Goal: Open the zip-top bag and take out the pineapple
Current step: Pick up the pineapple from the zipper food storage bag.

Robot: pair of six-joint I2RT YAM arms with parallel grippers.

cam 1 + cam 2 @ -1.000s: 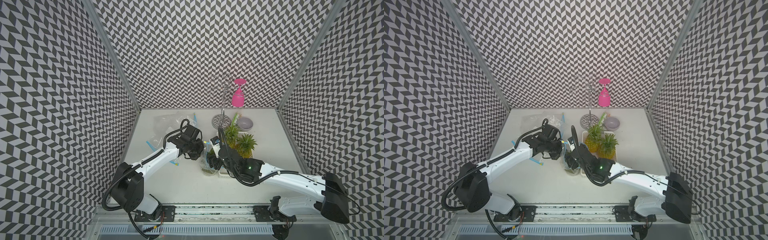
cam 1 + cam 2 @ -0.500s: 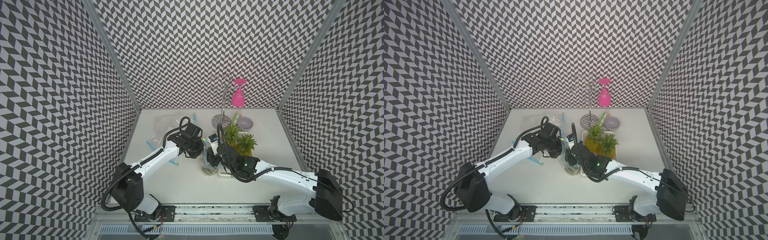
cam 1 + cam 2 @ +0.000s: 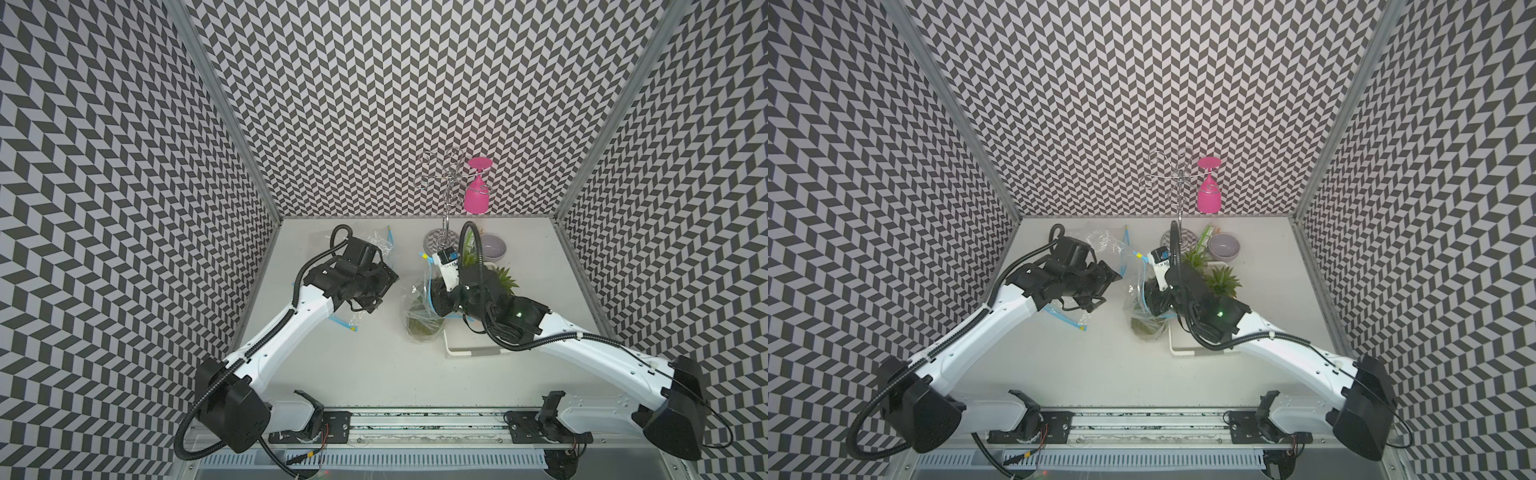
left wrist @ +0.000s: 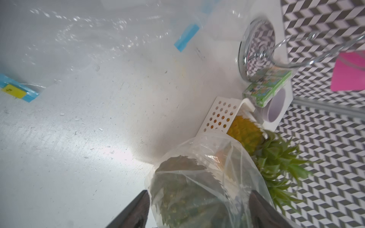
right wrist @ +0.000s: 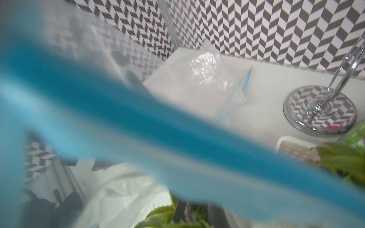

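Left claw [image 4: 198,194] gapes near crumpled clear bag [image 4: 229,158] holding greenish pineapple [image 4: 177,189].

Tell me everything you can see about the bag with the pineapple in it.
The bag is clear, crinkled plastic with a blue zip strip at its mouth. It stands upright on the table beside the white tray, bulging at the bottom around a greenish-brown pineapple seen dimly through the film. The right gripper is at its mouth, which looks parted; whether it grips is unclear. The left gripper, jaws open, stands apart from it.
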